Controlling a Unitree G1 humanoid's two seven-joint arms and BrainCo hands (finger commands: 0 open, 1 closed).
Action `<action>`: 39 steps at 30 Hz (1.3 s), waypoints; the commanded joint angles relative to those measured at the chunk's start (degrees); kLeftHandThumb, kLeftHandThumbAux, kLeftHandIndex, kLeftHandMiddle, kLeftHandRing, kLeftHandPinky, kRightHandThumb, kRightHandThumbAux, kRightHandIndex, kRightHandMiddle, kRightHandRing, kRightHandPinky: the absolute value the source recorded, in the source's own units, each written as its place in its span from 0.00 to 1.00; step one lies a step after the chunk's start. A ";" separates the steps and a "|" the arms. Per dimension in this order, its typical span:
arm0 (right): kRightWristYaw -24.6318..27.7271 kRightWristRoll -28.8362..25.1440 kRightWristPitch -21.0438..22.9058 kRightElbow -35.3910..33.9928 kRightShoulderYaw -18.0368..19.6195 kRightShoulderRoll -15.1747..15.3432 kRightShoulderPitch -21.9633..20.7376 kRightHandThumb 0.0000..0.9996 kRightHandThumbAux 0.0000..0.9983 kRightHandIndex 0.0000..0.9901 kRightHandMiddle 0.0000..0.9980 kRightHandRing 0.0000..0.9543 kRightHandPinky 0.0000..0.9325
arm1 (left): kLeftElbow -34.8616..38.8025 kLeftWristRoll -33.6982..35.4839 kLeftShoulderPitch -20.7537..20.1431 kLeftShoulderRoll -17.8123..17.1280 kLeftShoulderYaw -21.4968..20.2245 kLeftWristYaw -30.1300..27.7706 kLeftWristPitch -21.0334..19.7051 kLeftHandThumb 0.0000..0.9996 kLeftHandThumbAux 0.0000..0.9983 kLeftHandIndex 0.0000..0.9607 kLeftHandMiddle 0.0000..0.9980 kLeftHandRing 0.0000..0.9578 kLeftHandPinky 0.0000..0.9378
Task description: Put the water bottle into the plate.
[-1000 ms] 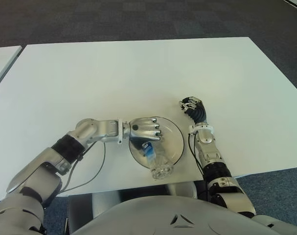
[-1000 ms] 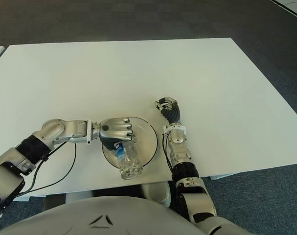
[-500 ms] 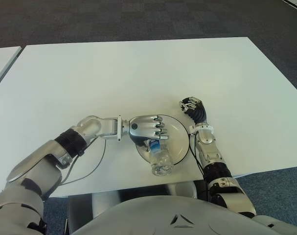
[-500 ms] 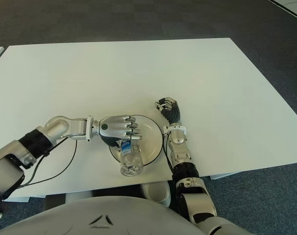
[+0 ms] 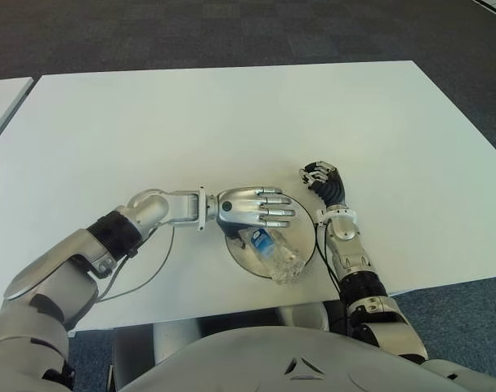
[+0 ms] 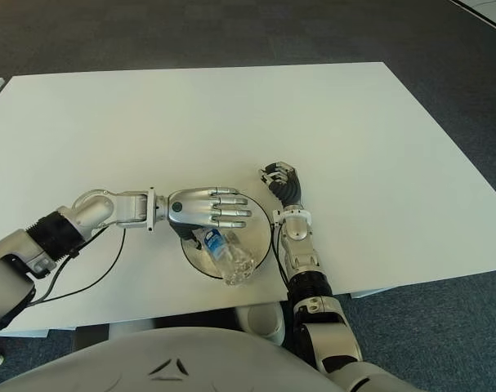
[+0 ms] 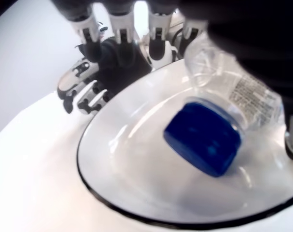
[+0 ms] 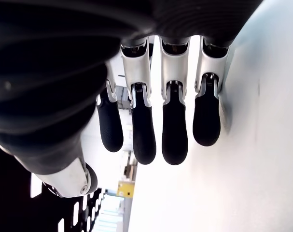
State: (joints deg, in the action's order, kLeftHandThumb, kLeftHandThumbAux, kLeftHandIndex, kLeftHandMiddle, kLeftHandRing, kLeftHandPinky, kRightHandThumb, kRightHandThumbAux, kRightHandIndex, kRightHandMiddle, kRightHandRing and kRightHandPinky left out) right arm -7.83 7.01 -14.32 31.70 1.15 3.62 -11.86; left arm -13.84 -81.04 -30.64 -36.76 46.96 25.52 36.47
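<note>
The water bottle point(image 5: 277, 252) lies on its side in the plate point(image 5: 243, 254) — base jutting past the near rim. The left hand point(image 5: 256, 208) hovers above, fingers spread, holding nothing. The right hand point(image 5: 323, 181) sits just right of the plate — fingers curled, empty.

The left hand point(image 5: 256, 209) spreads its fingers flat over the plate point(image 5: 241, 253). The water bottle point(image 5: 278, 252) lies just beneath its fingers.

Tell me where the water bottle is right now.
The water bottle lies on its side in the plate, near the table's front edge, just under the open left hand.
</note>
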 commanded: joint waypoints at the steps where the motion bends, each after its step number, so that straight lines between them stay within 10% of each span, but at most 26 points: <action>1: -0.03 0.12 1.37 0.08 -0.17 0.00 0.50 0.71 0.73 0.44 0.52 0.59 0.65 | 0.25 -1.51 1.89 -0.99 0.27 0.14 -2.55 0.27 0.44 0.00 0.00 0.00 0.00; 27: -3.26 1.89 3.04 -1.02 -0.63 -0.39 0.50 0.71 0.73 0.43 0.43 0.48 0.50 | -3.39 0.10 1.13 0.59 -0.58 5.64 -7.18 0.21 0.36 0.00 0.00 0.00 0.00; 39: -1.81 1.55 2.22 -0.30 -0.61 0.09 0.10 0.71 0.73 0.44 0.50 0.56 0.62 | -12.04 9.90 -4.39 4.12 -5.47 3.58 -4.76 0.20 0.37 0.00 0.00 0.00 0.00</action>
State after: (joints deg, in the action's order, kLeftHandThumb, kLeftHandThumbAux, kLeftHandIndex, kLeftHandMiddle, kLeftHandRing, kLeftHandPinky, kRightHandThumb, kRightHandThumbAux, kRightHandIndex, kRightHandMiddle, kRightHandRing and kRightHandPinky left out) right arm -9.98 8.74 -12.41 30.71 0.76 3.66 -11.88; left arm -23.14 -74.79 -32.34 -33.29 43.43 30.49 30.20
